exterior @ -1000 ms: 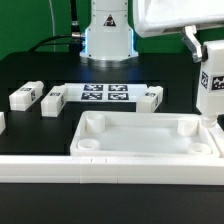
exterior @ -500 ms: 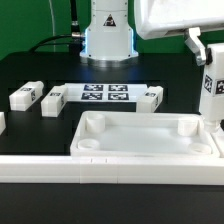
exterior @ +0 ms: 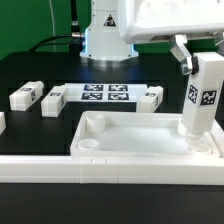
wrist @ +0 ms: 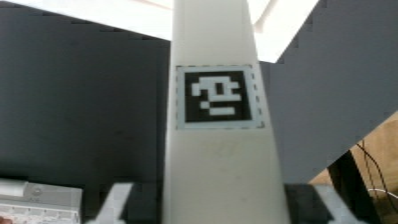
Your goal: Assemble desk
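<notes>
Tool (exterior: 198,60) sits high at the exterior view's right, clamped on one white leg (exterior: 203,95); a grey finger (exterior: 181,52) lies against the leg's upper part, the other finger is hidden behind it. Jaws closed to the leg's width, nothing else in the grip. The leg hangs straight below the tool, slightly tilted, black-and-white tag (exterior: 208,98) facing the camera. Its lower end is down inside the tray-like top (exterior: 140,135), at the corner right under the tool; cannot tell if it is seated in the socket or only touching. In the wrist view the same leg fills the middle with its tag (wrist: 217,97) sharp, grey finger edges on both sides of it at the near end. The top lies flat on the black desk (exterior: 30,75), rim up, stretching away from the tool toward the exterior view's left, with two round sockets (exterior: 90,143) open at the end far from the tool. Marker board (exterior: 105,94) lies beyond the top, well apart from the tool. One loose leg (exterior: 152,96) lies just beside the board on the tool's side; two more legs (exterior: 25,97) (exterior: 53,100) lie past the board, farthest from the tool. Long white rail (exterior: 100,168) runs along the near edge of the top. Arm base (exterior: 108,35) stands behind the board.
</notes>
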Motion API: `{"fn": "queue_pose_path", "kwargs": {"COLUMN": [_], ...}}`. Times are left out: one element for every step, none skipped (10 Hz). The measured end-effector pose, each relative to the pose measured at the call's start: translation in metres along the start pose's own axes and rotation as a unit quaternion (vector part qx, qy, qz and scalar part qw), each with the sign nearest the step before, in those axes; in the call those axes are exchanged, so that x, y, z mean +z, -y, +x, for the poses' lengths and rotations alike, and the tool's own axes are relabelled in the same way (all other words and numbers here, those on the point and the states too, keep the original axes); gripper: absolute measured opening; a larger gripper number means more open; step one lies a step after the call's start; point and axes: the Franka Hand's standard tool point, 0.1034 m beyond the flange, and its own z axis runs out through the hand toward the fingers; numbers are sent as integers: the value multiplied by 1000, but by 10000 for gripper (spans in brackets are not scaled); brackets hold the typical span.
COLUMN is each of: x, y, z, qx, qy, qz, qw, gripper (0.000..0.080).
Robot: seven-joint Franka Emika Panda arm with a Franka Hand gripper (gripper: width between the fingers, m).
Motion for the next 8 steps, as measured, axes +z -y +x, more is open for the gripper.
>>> {"fn": "queue_pose_path", "kwargs": {"x": [0, 2, 5, 7, 9, 9, 9, 9], "y": [4, 8, 13, 17, 18, 18, 18, 17], "z": [0, 0, -3, -5, -6, -5, -4, -4], "qx": [1, -1, -2, -4, -5, -6, -6, -7], "qy": [0, 1, 3, 4, 4, 0, -3, -3], "qz": [2, 4, 7, 8, 9, 8, 7, 6], "qw": [1000, 1000, 1000, 1000, 1000, 1000, 1000, 1000], "gripper": [291, 291, 291, 291, 291, 291, 291, 291]}}
